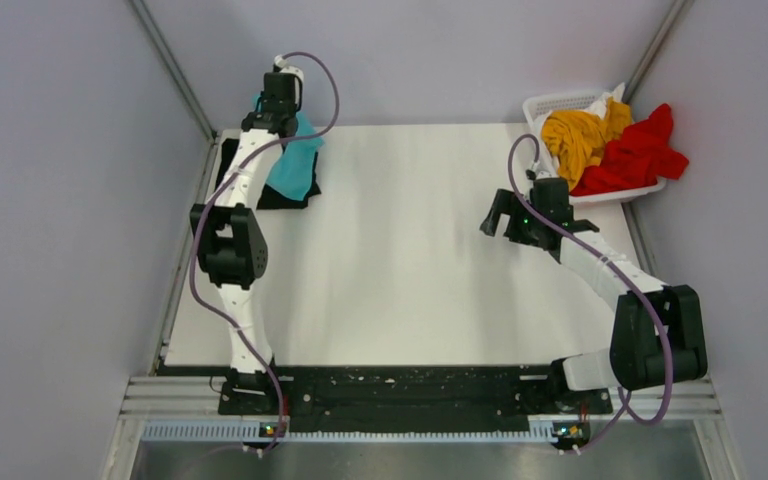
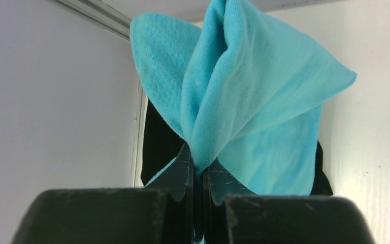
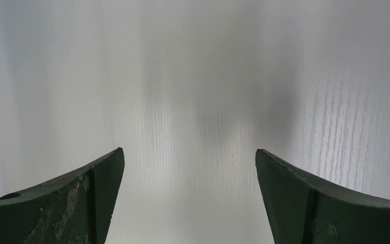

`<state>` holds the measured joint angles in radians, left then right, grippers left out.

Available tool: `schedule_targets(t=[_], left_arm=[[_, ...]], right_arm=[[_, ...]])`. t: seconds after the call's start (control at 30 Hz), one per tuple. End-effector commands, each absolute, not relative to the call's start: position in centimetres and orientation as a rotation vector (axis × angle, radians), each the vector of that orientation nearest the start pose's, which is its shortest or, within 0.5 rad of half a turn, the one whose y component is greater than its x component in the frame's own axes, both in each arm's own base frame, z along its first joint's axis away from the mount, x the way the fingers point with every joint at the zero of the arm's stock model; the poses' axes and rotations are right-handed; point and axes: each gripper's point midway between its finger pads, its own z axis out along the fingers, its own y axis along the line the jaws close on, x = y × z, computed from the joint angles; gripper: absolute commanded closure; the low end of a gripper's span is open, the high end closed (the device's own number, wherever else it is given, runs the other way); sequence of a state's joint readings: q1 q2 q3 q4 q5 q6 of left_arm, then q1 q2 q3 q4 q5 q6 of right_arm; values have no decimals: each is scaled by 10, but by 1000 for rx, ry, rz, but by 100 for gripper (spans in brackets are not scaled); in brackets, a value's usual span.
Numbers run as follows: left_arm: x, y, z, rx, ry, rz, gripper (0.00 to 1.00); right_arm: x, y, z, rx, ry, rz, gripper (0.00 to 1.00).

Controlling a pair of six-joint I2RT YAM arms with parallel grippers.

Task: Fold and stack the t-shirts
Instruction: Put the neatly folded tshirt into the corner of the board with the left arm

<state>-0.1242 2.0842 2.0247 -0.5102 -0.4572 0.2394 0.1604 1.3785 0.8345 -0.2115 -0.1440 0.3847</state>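
— Left arm?
— Stretching to the far left corner, left gripper (image 2: 197,165) clamping the turquoise t-shirt (image 2: 254,101) over the black t-shirt (image 2: 157,145).
— Right?
— Right gripper (image 3: 190,175) is hanging spread wide above the worktop (image 1: 410,270), near its right edge.

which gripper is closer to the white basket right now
Right. The right gripper hangs open just in front of the basket; the left gripper is across the table at the far left corner, shut on the turquoise t-shirt.

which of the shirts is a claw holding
The turquoise shirt, pinched in the left claw above the black shirt; the yellow shirt and red shirt lie in the basket.
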Motion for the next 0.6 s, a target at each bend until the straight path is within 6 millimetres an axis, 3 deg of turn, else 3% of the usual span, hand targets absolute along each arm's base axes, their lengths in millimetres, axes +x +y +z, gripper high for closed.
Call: schedule_targets(t=[0.0,0.23,0.37,0.57], left_arm=[[590,34,230,30,2099,523,100],[596,73,199,-76,2137,599,100],[596,82,179,-125,2166,597,100],[594,119,159,-258,2184,604,100]], right_arm=[[369,92,124,182,2282,403,1],[370,90,124,186,2284,392,1],[370,90,122,190,2291,386,1],[369,89,122,194,2301,381,1]])
